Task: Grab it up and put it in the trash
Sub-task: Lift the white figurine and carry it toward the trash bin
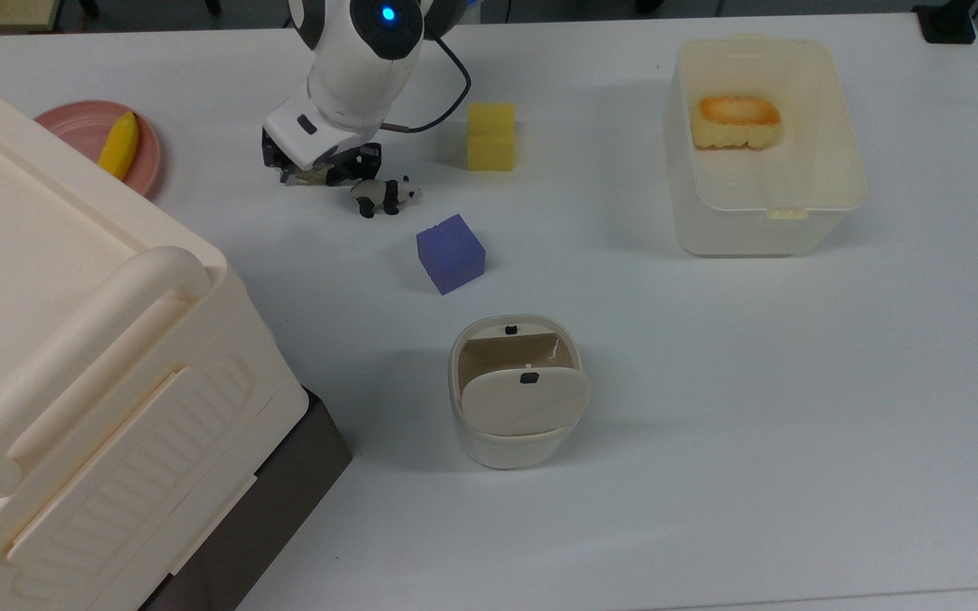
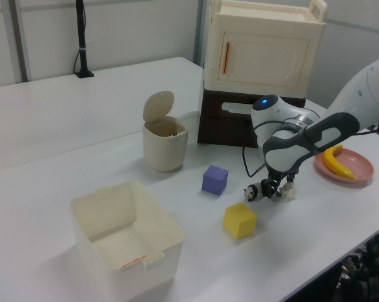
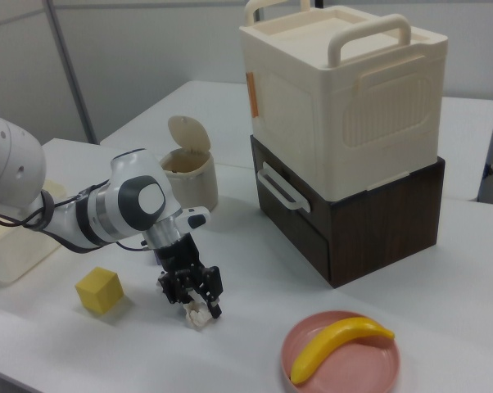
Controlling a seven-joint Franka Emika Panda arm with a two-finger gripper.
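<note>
Gripper (image 1: pixel 313 174) (image 2: pixel 279 189) (image 3: pixel 193 295) lowered to the table (image 1: pixel 710 382), fingers drawn in narrow on either side of the paper ball (image 1: pixel 310 176) (image 2: pixel 289 192) (image 3: pixel 197 315). Firm clamping not confirmable: ball resting on the tabletop, wedged between the black fingertips (image 3: pixel 207 288), touching them. Most of the ball hidden under the gripper body in the top view; a pale wrinkled edge showing beneath. Seen protruding below and just ahead of the fingers in the right view.

Toy panda (image 1: pixel 382 196) (image 2: pixel 255 190) just beside the gripper, on the top view's right of the ball, close but apart. Purple cube (image 1: pixel 450 253) (image 2: pixel 214 180) lying between panda and trash bin (image 1: pixel 516 390) (image 2: pixel 164 141) (image 3: pixel 189 168). Bin standing well apart from the ball, flap lid tilted, opening partly uncovered. Yellow block (image 1: pixel 490 136) (image 2: pixel 240 220) (image 3: pixel 98 291) near the arm, on the top view's right. Pink plate (image 1: pixel 81 127) (image 3: pixel 341 360) with a banana (image 1: pixel 118 144) (image 3: pixel 338 344) on the top view's left of the gripper. Translucent tub (image 1: pixel 837 170) (image 2: pixel 126 236) far to the top view's right. Large cream box (image 1: pixel 73 382) (image 3: pixel 345 98) stacked on a dark cabinet (image 3: pixel 353 213).
</note>
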